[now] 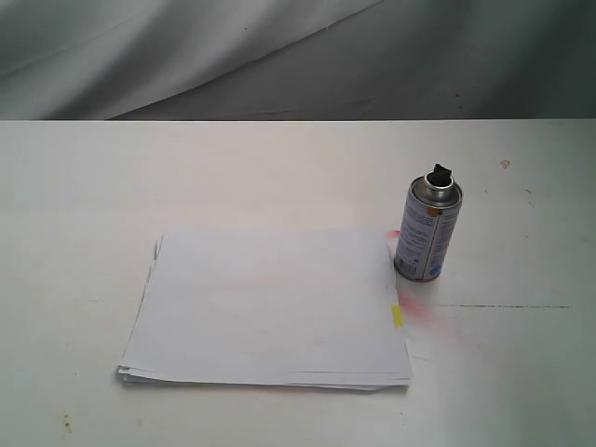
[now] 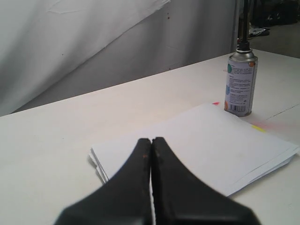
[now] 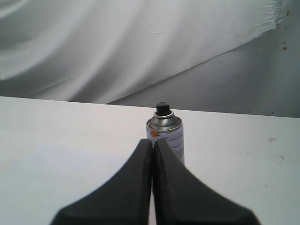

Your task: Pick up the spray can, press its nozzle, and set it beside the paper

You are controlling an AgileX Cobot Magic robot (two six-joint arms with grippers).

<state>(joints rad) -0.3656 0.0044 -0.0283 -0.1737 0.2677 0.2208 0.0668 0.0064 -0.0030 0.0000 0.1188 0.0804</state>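
Observation:
The silver spray can (image 1: 427, 231) stands upright on the white table, just off the far right corner of the paper (image 1: 270, 303). Its black nozzle (image 1: 439, 174) caps the top. The paper is a flat white stack with a yellow tab (image 1: 398, 316) on its right edge. Neither arm shows in the exterior view. My left gripper (image 2: 151, 140) is shut and empty, over the near end of the paper (image 2: 197, 147), far from the can (image 2: 240, 83). My right gripper (image 3: 153, 141) is also shut and empty, with the can (image 3: 166, 137) standing beyond its tips and the nozzle (image 3: 161, 108) showing above.
Pink spray stains (image 1: 424, 312) mark the table beside the yellow tab and near the can's base. A dark thin line (image 1: 507, 306) runs across the table to the right. A grey cloth backdrop (image 1: 279, 56) hangs behind the table's far edge.

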